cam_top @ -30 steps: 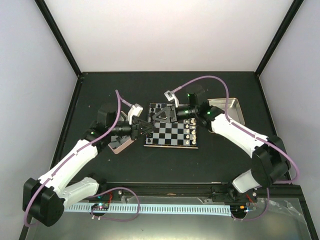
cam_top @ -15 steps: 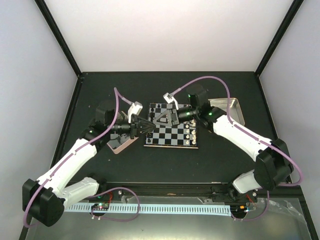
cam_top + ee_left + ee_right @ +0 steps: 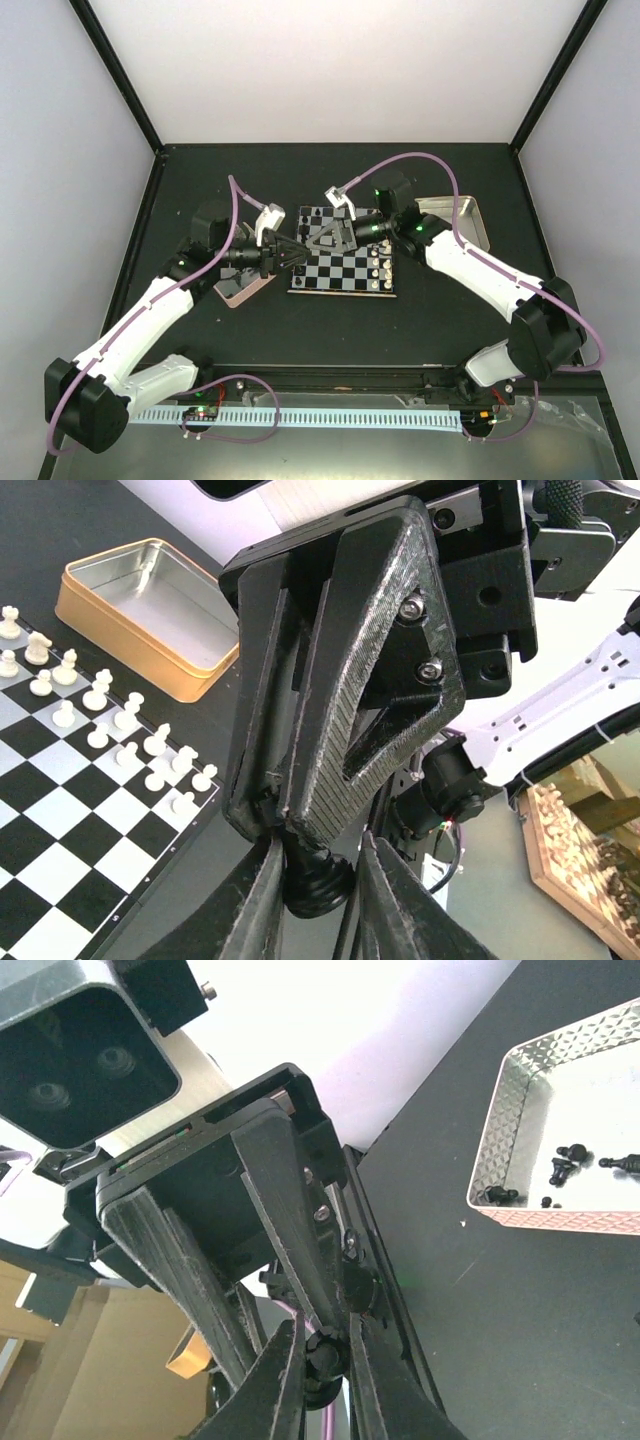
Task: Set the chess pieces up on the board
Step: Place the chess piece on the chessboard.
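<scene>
A hand-over between the two arms is in hand. The left gripper [image 3: 313,905] stands open around a small black chess piece with a round base [image 3: 318,875]. The right gripper [image 3: 322,1385] faces it nose to nose, and its two fingers are pressed against that same piece. So only the right claw appears to grip it.

The piece hangs in the air between them, above the left edge of the small black-and-silver checked chessboard [image 3: 345,272], and touches no square. Tiny white pieces [image 3: 380,265] stand in rows along the board's right side. More black pieces lie in the pink-rimmed embossed silver tin [image 3: 560,1222] just left of the board, and a gold-rimmed tin [image 3: 150,630] sits empty at its right.

Next, I judge, the left claw must back away while the right keeps its hold. The piece then has to be carried down upright onto its square at the board's left side. With a figure this small, a twist or slip at release is the risk
</scene>
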{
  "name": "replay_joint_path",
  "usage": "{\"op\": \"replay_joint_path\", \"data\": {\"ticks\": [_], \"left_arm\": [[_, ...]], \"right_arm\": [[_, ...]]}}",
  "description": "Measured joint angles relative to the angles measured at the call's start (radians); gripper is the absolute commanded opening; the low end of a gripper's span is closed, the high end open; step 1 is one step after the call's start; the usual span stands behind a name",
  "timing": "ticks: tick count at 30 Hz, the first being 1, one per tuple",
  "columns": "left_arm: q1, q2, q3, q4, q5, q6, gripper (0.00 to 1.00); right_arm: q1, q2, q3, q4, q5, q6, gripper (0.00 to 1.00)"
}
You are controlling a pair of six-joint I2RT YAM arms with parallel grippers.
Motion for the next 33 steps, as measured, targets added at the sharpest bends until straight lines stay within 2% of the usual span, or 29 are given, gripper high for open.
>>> {"op": "replay_joint_path", "data": {"ticks": [4,8,9,15,20,25,33], "left_arm": [[0.000,0.000,0.004,0.000,-0.012,0.015,0.59],[0.000,-0.003,0.017,-0.014,-0.077,0.020,0.79],[0.000,-0.007,0.017,-0.023,-0.104,0.022,0.81],[0.014,-0.077,-0.002,-0.067,-0.376,-0.003,0.85],[0.061,-0.145,-0.074,-0.072,-0.552,-0.056,0.85],[0.087,-0.163,-0.120,-0.095,-0.658,-0.106,0.85],[0.117,-0.159,-0.137,-0.112,-0.711,-0.158,0.85]], "right_arm": [[0.002,0.000,0.000,0.013,0.057,0.003,0.07],[0.005,0.000,0.000,0.026,0.161,-0.002,0.07],[0.005,0.000,0.002,0.024,0.190,-0.007,0.07],[0.005,0.038,0.063,0.015,0.447,-0.082,0.07],[0.007,0.159,0.167,-0.002,0.714,-0.179,0.07],[0.012,0.336,0.290,-0.020,0.917,-0.265,0.07],[0.032,0.587,0.470,-0.089,1.069,-0.351,0.08]]}}
